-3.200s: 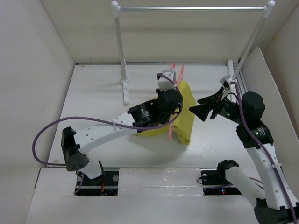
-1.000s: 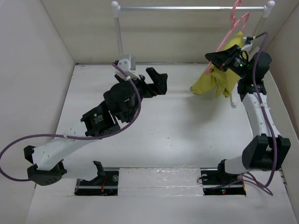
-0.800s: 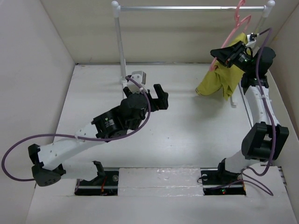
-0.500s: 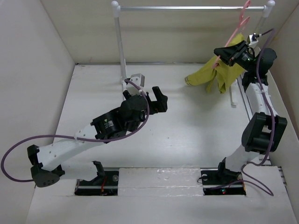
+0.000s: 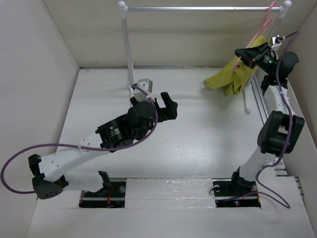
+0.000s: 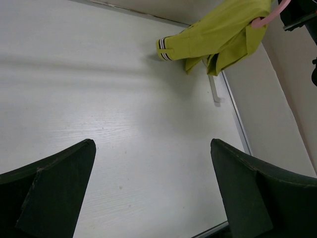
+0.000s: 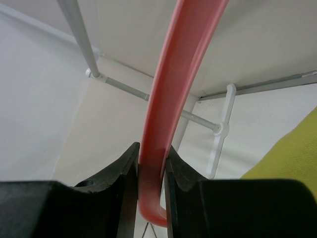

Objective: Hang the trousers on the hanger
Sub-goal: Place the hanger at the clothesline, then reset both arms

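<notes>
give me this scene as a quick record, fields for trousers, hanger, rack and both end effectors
trousers: mustard yellow, draped over the hanger, striped waistband end hanging to the left
hanger: pale pink, raised near the right end of the rack's rail; hooked on or not, cannot tell
rack: white posts, silver rail, at the far side
right end effector: shut on the hanger
left end effector: open, empty, over the table

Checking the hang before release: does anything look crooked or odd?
The trousers sit lopsided on the hanger: bunched, with the striped waistband jutting out to one side. The hanger itself is tilted in the right gripper.
</notes>
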Robot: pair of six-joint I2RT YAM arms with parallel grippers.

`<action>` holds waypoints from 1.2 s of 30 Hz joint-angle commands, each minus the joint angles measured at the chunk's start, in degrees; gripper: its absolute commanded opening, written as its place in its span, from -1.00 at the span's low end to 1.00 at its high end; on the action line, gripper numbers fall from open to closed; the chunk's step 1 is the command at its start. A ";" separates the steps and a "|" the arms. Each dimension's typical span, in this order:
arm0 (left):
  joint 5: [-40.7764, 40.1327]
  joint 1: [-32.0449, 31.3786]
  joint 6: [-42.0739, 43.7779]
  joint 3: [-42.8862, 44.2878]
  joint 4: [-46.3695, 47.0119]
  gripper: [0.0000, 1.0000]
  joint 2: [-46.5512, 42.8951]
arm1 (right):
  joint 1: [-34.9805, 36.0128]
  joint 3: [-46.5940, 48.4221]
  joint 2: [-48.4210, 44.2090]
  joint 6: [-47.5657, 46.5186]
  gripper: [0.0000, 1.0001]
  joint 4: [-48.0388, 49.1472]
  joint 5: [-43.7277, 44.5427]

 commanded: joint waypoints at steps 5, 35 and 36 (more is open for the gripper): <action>-1.06 0.13 -1.25 -0.15 0.18 0.98 -0.54 | -1.74 4.29 -0.90 -3.70 -0.62 12.37 0.53; 22.77 28.43 0.51 -4.19 -2.09 0.98 -6.42 | 10.29 -25.90 -54.02 -63.09 1.00 -49.13 19.76; 21.98 28.43 0.69 -5.93 -4.28 0.98 -8.52 | 11.96 -27.60 -56.42 -67.11 1.00 -52.11 21.25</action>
